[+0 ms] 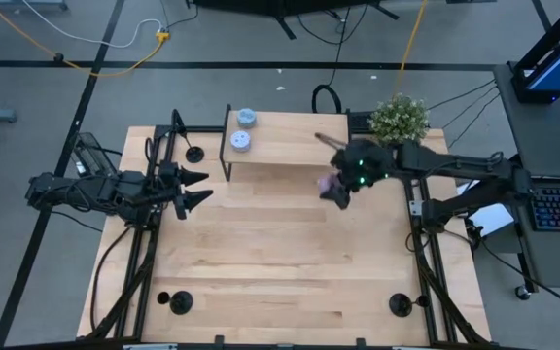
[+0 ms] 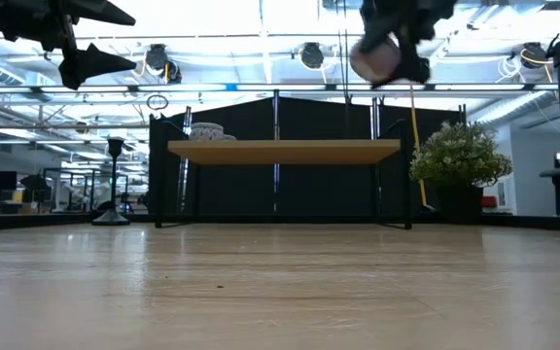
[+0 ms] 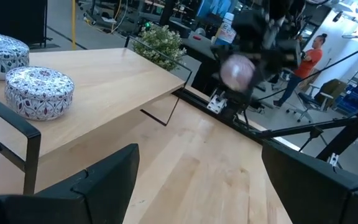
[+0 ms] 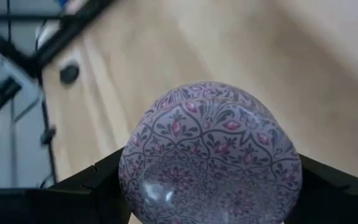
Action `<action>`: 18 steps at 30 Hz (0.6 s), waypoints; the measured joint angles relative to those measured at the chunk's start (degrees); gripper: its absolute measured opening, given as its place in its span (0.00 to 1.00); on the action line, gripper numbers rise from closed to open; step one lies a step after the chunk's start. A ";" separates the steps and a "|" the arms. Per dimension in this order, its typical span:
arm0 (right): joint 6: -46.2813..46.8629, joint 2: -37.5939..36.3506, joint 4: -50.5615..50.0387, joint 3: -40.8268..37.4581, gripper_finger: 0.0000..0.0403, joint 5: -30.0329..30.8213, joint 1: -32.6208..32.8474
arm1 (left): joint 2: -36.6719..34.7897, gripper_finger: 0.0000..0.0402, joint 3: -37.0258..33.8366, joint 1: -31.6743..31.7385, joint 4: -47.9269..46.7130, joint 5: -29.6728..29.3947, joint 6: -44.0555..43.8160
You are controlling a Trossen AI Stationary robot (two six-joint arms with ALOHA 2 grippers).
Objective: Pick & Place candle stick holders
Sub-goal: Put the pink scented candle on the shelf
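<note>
Between R gripper (image 4: 210, 186) fingers: patterned, prob. round tin (image 4: 210, 152)

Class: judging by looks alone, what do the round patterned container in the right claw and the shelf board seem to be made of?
The patterned container in the right claw: probably printed tin or glazed ceramic, since its purple ornament carries a soft highlight. The shelf board: pale wood, matte, with faint visible grain, on a dark frame that looks like metal.
</note>
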 joint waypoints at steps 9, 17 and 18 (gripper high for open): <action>-9.24 4.66 -2.16 10.73 0.73 2.97 -10.48 | 1.98 0.86 0.00 0.00 2.56 0.00 0.02; -18.65 16.57 -10.16 22.15 0.73 3.20 -16.61 | 6.13 0.86 0.00 0.01 8.42 0.02 0.02; -19.66 18.11 -11.08 23.74 0.73 3.22 -16.99 | 6.60 0.86 0.00 0.00 9.62 0.02 0.01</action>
